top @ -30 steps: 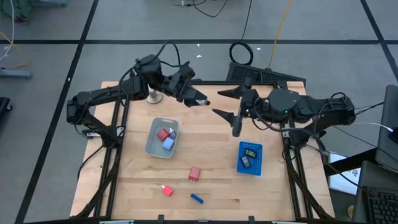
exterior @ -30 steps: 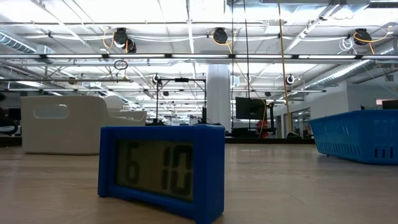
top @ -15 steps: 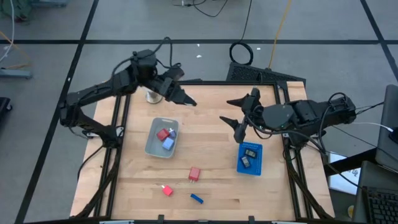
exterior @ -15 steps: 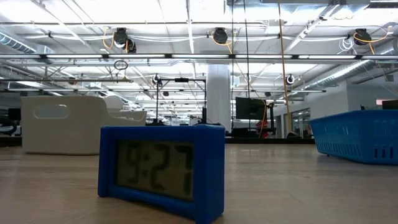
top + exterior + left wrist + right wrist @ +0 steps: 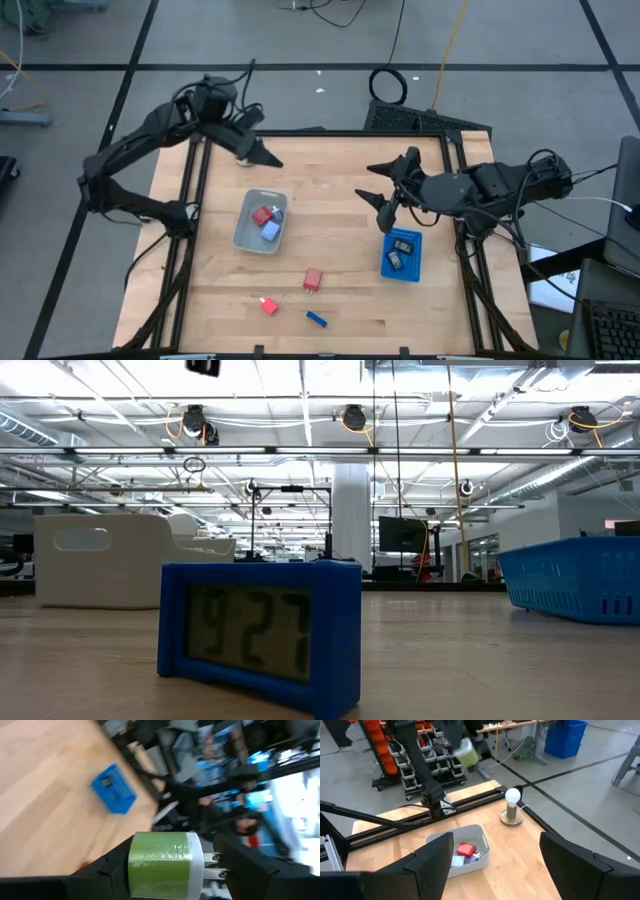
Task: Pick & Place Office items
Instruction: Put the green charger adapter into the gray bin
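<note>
My left gripper (image 5: 262,155) hangs over the table's far left part, shut on a green plug with a whitish band (image 5: 161,865); the plug also shows in the right wrist view (image 5: 466,754). My right gripper (image 5: 372,183) stands open and holds nothing, above the table just beyond the blue tray (image 5: 402,254), which holds small black items. The grey tray (image 5: 260,222) holds red and lavender items. A red block (image 5: 313,279), a small red piece (image 5: 268,306) and a blue piece (image 5: 317,320) lie on the wood near the front. My left gripper pinches the green plug between its two fingers (image 5: 112,867), one at each end of the plug (image 5: 134,865). The plug lies crosswise between them, lifted clear of the table.
A white ball on a brass base (image 5: 512,808) stands at the far left, close under my left gripper. Dark frame rails (image 5: 190,200) run along the table's sides. In the low view a blue clock (image 5: 260,635) fills the foreground, with a blue basket (image 5: 575,575) behind it.
My left gripper, with the green plug, has swung from the table's far middle toward its far left corner and has turned as it went. My right gripper has drawn back a little toward the table's right edge and rolled, staying open.
</note>
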`<state>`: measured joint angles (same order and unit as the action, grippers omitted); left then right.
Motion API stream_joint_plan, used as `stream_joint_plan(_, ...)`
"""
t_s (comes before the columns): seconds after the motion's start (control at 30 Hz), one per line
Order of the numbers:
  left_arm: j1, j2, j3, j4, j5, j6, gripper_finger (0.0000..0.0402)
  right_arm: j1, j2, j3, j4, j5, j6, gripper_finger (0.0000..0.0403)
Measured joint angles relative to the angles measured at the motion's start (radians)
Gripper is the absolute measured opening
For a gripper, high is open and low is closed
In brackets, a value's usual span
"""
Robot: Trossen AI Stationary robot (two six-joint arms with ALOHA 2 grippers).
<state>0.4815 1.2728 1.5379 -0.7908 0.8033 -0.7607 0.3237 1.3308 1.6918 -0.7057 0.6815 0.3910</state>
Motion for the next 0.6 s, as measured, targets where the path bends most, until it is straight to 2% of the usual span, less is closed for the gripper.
stream_joint_plan(0.33, 0.002, -0.032, 0.000, -0.292, -0.167, 0.193, 0.0234, 0.010, 0.001, -0.154, 0.120, -0.002, 0.089, 0.0290)
stream_joint_plan(0.5, -0.031, -0.026, -0.001, -0.458, -0.356, 0.279, 0.0246, 0.029, 0.002, -0.225, 0.198, -0.002, 0.122, 0.0290)
stream_joint_plan(0.6, -0.055, -0.032, -0.025, -0.486, -0.432, 0.292, 0.0236, 0.037, 0.002, -0.249, 0.224, -0.002, 0.142, 0.0290)
